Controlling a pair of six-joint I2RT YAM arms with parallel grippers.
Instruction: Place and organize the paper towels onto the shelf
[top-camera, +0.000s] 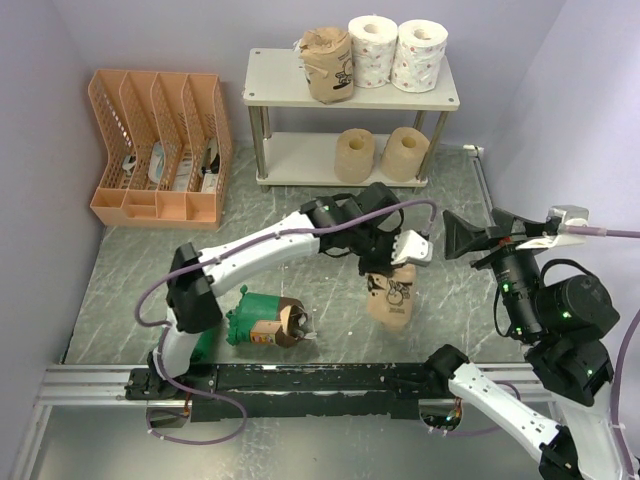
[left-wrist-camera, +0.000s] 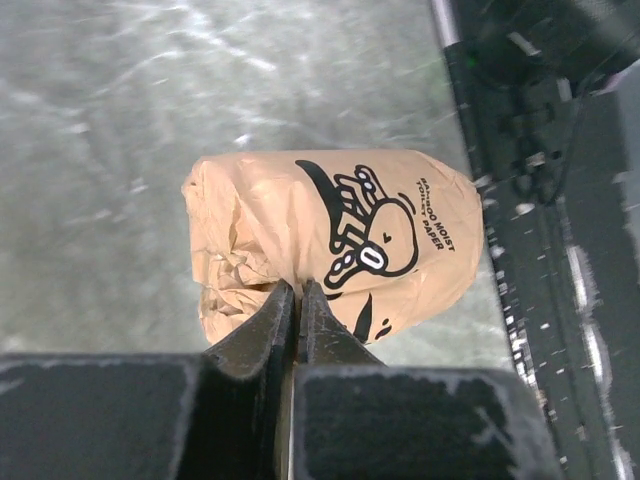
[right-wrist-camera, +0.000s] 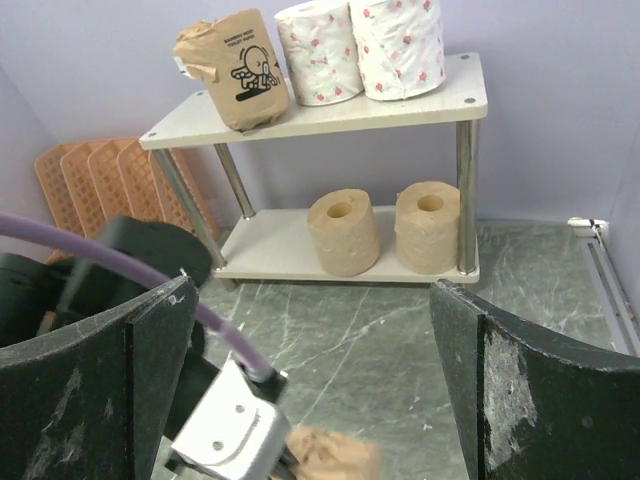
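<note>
My left gripper (top-camera: 387, 268) is shut on the crumpled end of a brown paper-wrapped roll with cartoon print (top-camera: 392, 298). In the left wrist view its jaws (left-wrist-camera: 298, 292) pinch the wrapper of this roll (left-wrist-camera: 330, 235) over the table. My right gripper (top-camera: 452, 237) is open and empty, to the right of that roll, facing the shelf (right-wrist-camera: 330, 115). The shelf (top-camera: 275, 75) holds another brown wrapped roll (top-camera: 328, 65) and two white red-specked rolls (top-camera: 372, 50) on its top board, and two tan rolls (top-camera: 354, 155) on its lower board. A green-wrapped roll (top-camera: 262, 320) lies on the table at the front left.
An orange perforated file organizer (top-camera: 160, 150) stands at the back left. A black rail (top-camera: 300, 380) runs along the near edge. Walls close in at the back and on both sides.
</note>
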